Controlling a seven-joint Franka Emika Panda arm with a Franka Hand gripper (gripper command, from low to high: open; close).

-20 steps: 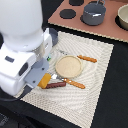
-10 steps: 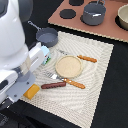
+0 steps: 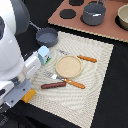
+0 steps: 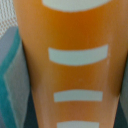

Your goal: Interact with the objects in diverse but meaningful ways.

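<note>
While the arm's big white body has swung further to the left since half a second ago, it now covers less of the exterior view's left, and the bread loaf point(image 3: 29, 95) shows only as an orange end poking out beneath it at the mat's edge. The gripper itself shows below the arm's white body from out here, and the fingers stand part open. Up close in the wrist view, the loaf point(image 4: 75, 65) fills nearly everything: smooth orange plastic with pale curved bars across it, a blurred grey-teal surface at either side. Whether that is the fingers pressing on it I cannot tell.

No writing or brand can be read anywhere.

The red-brown sausage point(image 3: 53, 85) lies on the woven, cream-coloured placemat point(image 3: 95, 75), just beside the orange-handled fork point(image 3: 67, 80), near the round tan plate point(image 3: 68, 66). An orange-handled knife point(image 3: 80, 56) lies along the plate's far side. The pale blue house-shaped carton point(image 3: 43, 54) stands upright just beside the arm, with the grey long-handled pan point(image 3: 47, 36) beyond it at the mat's far corner. Further back, a brown stove board point(image 3: 112, 30) carries black round burners and a dark grey pot point(image 3: 93, 13).
</note>
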